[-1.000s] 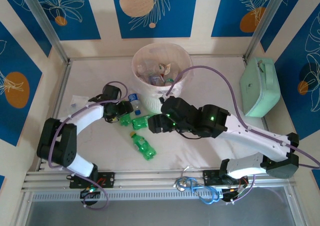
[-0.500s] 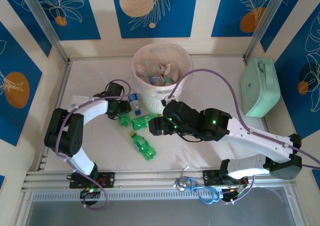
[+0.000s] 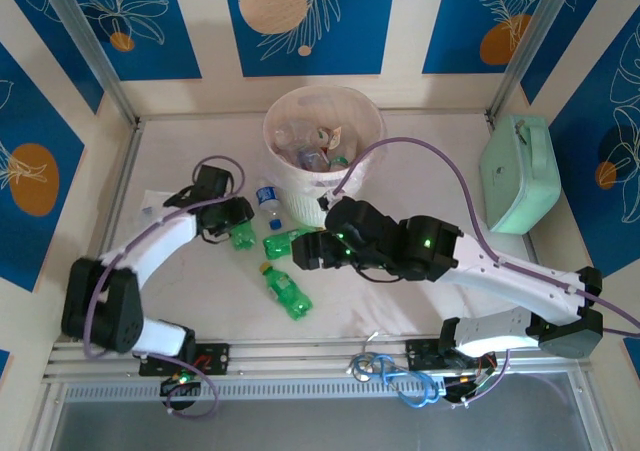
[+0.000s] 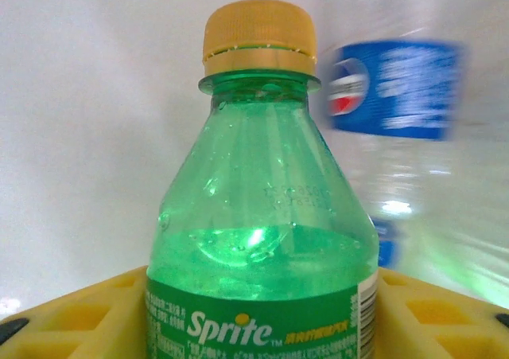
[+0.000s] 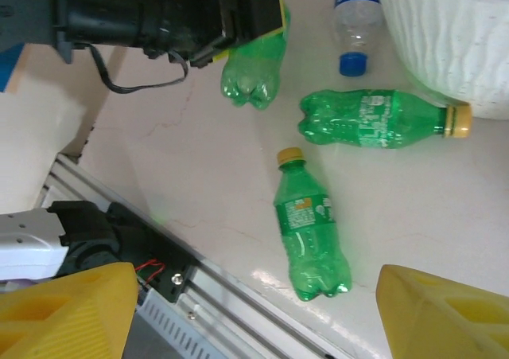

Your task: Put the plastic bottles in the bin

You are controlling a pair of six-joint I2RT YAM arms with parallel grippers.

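Note:
My left gripper (image 4: 258, 327) is shut on a green Sprite bottle (image 4: 262, 216) with a yellow cap, its yellow fingers (image 4: 87, 315) pressing both sides. From above, this gripper (image 3: 232, 223) and its bottle (image 3: 243, 236) are left of the bin (image 3: 372, 146), which holds several bottles. A clear blue-capped bottle (image 3: 267, 199) lies by the bin's foot. Two more green bottles lie on the table, one near the bin (image 3: 288, 242) and one nearer the front (image 3: 285, 293). My right gripper (image 5: 254, 319) hangs open above the green bottle near the bin.
A mint-green case (image 3: 520, 171) rests at the far right. A small clear plastic bag (image 3: 150, 203) lies left of my left arm. The metal front rail (image 5: 159, 295) with cabling runs close below the front bottle. The bin wall (image 5: 453, 33) stands just beyond the bottles.
My left gripper's jaws have closed onto the green bottle, and the left arm's elbow has swung outward to the left. The right gripper has barely moved.

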